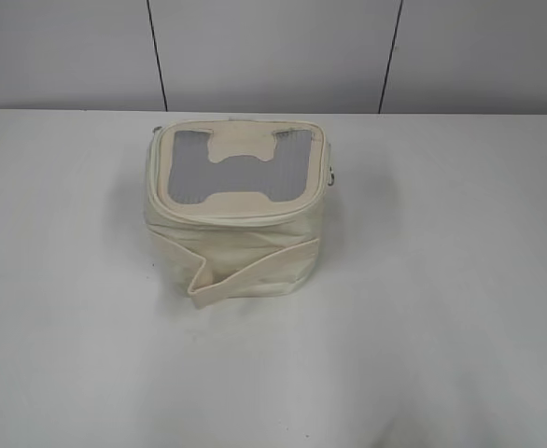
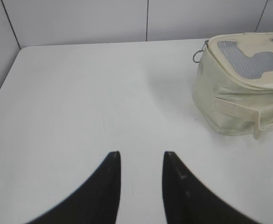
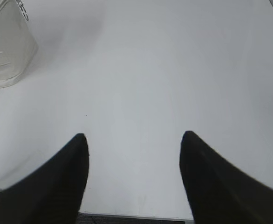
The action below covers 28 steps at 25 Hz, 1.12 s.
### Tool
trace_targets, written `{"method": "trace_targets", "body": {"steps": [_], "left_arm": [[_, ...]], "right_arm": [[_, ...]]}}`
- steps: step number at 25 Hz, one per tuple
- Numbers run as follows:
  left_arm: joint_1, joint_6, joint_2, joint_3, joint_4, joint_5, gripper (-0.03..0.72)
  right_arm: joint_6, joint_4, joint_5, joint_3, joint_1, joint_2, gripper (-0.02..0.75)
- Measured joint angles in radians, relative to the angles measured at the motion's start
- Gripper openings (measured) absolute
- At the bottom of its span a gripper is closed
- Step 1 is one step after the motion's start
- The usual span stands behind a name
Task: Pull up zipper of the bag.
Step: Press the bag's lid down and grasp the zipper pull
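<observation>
The cream bag (image 1: 236,245) stands on the white table with its grey mesh top and H-shaped patch facing up. Its zipper track (image 1: 229,213) runs round the top rim. A silver ring pull (image 1: 332,175) hangs at the right rear corner, and another silver ring pull (image 2: 198,55) shows at the bag's left corner in the left wrist view. The bag (image 2: 241,98) lies to the upper right of my left gripper (image 2: 140,156), which is open and empty. My right gripper (image 3: 134,137) is open and empty; the bag (image 3: 6,51) is at its far upper left. Neither gripper shows in the exterior view.
The white table (image 1: 441,327) stretches all round the bag. A grey panelled wall (image 1: 273,51) rises behind it. The table's near edge (image 3: 127,218) shows just below my right gripper.
</observation>
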Motion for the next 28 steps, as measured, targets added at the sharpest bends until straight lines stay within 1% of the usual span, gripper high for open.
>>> {"method": "trace_targets", "body": {"steps": [28], "left_arm": [[0.0,0.0,0.0,0.0,0.0,0.0,0.24]], "right_arm": [[0.0,0.008,-0.001,0.0,0.0,0.0,0.485]]}}
